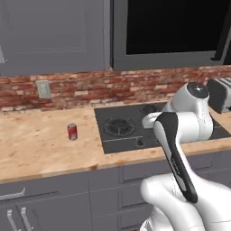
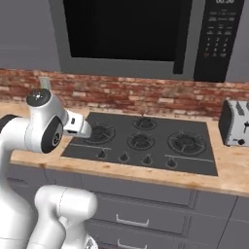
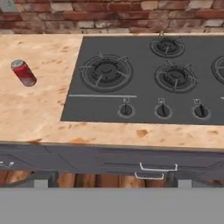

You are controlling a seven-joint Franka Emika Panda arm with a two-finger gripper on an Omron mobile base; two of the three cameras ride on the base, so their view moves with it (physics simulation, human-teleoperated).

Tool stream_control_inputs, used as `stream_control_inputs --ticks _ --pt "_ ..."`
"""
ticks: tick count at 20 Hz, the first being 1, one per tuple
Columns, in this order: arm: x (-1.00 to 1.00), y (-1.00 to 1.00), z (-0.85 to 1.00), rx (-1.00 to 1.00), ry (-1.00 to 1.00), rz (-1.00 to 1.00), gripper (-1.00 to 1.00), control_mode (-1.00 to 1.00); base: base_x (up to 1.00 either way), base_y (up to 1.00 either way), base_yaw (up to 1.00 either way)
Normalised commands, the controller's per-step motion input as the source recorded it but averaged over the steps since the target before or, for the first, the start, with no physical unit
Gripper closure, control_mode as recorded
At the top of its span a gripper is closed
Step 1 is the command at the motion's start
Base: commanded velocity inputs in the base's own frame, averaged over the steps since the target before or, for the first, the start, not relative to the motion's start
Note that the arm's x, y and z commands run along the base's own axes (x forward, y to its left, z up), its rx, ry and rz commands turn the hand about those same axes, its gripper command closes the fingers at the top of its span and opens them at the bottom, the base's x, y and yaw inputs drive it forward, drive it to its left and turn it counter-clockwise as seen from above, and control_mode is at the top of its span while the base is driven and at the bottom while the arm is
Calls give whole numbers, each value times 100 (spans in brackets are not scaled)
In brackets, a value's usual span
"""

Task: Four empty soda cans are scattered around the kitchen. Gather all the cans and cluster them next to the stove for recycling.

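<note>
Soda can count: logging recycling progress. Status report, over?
Tool open, holding nothing. One soda can upright on the counter, left of the stove. Nothing in the way.

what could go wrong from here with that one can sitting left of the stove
1. The soda can stands upright and alone on the wooden counter; a sideways brush from the arm would probably topple it and let it roll.
2. It sits apart from the stove, so later cans may end up spread out rather than clustered.
</note>
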Motion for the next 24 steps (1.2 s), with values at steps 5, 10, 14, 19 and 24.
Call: stream_control_inputs --ticks 5,10,14,19,24 --pt "0 0 0 0 0 0 -100 100 -53 98 0" --pt "0 0 0 0 0 0 -100 100 43 89 0" --pt "0 0 0 0 0 0 -100 100 41 67 0" --pt "0 0 0 0 0 0 -100 100 43 5 0" --pt "57 -33 -29 -2 14 -3 -100 -100 0 0 0"
